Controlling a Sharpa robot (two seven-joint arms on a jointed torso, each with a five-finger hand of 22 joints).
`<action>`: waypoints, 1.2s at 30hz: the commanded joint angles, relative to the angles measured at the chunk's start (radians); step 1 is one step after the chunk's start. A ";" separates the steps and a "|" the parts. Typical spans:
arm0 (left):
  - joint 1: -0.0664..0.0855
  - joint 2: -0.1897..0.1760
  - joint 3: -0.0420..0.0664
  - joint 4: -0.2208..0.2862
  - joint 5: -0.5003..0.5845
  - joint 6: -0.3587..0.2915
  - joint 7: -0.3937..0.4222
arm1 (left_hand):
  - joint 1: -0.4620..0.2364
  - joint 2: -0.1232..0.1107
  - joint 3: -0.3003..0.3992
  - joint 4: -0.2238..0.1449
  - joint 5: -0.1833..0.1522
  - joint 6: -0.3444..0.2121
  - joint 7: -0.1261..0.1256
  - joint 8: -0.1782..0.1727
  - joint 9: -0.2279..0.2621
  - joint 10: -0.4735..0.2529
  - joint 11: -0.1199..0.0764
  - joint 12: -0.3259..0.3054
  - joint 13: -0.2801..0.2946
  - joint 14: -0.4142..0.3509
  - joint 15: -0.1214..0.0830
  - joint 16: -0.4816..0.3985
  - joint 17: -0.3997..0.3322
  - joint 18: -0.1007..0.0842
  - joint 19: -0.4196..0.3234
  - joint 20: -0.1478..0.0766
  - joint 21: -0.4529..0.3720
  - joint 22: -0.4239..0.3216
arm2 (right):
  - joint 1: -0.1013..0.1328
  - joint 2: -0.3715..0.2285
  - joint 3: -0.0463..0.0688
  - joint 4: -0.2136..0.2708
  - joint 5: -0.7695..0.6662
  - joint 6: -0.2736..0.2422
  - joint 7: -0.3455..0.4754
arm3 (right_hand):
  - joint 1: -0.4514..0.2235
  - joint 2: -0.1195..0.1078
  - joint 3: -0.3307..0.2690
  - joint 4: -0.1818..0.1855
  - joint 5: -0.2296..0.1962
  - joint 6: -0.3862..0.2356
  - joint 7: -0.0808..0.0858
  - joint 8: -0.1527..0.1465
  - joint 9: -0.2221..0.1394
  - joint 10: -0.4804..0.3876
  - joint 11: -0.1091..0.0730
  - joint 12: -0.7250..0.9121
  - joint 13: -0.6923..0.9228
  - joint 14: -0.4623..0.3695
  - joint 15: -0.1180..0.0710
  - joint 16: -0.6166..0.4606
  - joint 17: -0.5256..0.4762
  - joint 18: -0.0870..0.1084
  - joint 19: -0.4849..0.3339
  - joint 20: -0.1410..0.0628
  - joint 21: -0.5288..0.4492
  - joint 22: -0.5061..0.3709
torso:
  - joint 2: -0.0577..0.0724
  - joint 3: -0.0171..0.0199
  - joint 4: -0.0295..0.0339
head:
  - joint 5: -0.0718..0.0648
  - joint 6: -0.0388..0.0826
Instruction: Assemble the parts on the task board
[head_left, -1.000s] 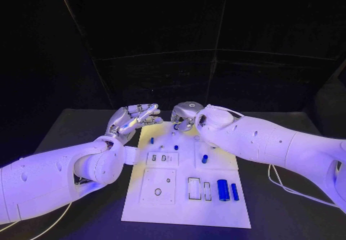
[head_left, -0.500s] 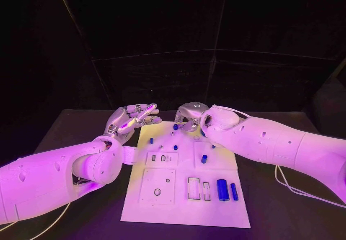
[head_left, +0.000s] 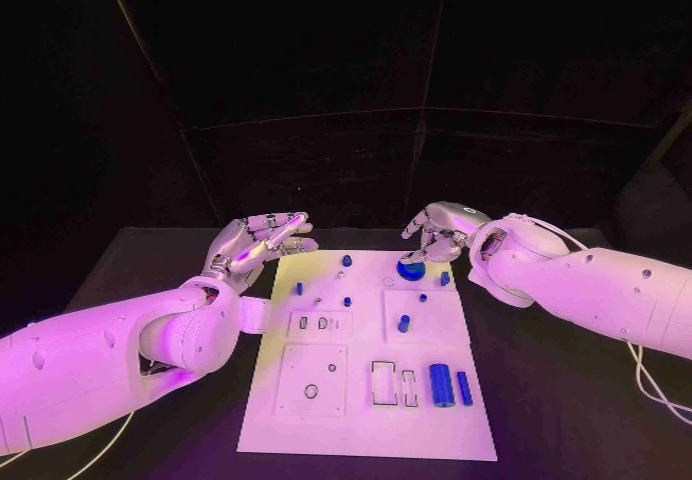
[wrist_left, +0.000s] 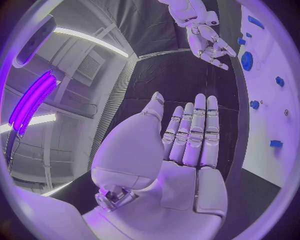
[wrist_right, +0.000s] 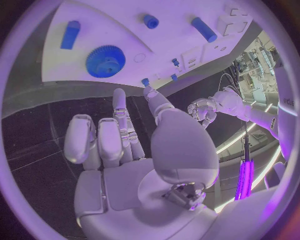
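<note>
Right robot hand (head_left: 440, 228) withdrawn (fingers curled, empty)

Your right hand (head_left: 440, 228) hovers, fingers curled and holding nothing, just beyond the task board (head_left: 361, 420), above its far right corner and the blue gear (head_left: 411, 270) lying there. Your left hand (head_left: 260, 240) sits off the board's far left corner, also holding nothing. Between the two hands, the board's far middle is open from above. Small blue pegs (head_left: 346, 261) stand there. The bare bench (head_left: 577, 410) flanks the board.
</note>
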 joint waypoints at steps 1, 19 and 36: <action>0.002 0.002 0.001 -0.001 -0.007 0.017 0.004 | 0.005 0.007 0.001 -0.006 0.006 0.008 0.002 -0.005 -0.001 -0.002 -0.001 -0.004 -0.001 0.006 -0.002 -0.005 0.001 0.015 0.006 0.002 -0.004 -0.002 | 0.002 -0.016 0.002 0.006 0.075 0.055 -0.066 | 0.061 0.031 -0.123 0.074 0.016 -0.019 0.002 0.022 0.007 -0.088 0.009 0.264 0.268 0.042 -0.005 0.080 0.124 -0.019 0.035 0.001 0.027 0.058 | -0.002 0.0011 -0.0057 | -0.004 0.003; 0.001 0.015 0.001 -0.014 -0.007 0.023 0.002 | 0.006 0.008 0.001 -0.007 0.006 0.010 0.000 -0.005 -0.001 0.001 -0.002 -0.004 0.000 0.007 -0.003 -0.006 0.002 0.015 0.008 0.001 -0.004 -0.002 | -0.008 0.042 0.002 -0.083 0.021 0.176 -0.095 | 0.212 0.074 -0.245 0.153 0.024 -0.055 0.021 0.072 0.010 -0.039 0.022 0.812 0.867 0.070 0.019 0.205 0.363 -0.035 0.086 0.024 0.065 0.148 | 0.000 -0.0014 0.0014 | -0.012 0.003; 0.001 0.015 0.001 -0.015 -0.007 0.021 0.003 | 0.005 0.008 0.000 -0.008 0.006 0.011 0.000 -0.006 -0.001 0.001 -0.002 -0.005 0.000 0.008 -0.003 -0.006 0.002 0.015 0.008 0.001 -0.004 -0.002 | -0.019 0.065 0.002 -0.101 -0.045 0.195 -0.101 | 0.245 0.095 -0.238 0.137 0.048 -0.045 0.020 0.088 0.012 -0.019 0.021 0.866 0.928 0.073 0.020 0.216 0.386 -0.039 0.097 0.025 0.073 0.168 | 0.000 -0.0009 0.0003 | -0.011 -0.002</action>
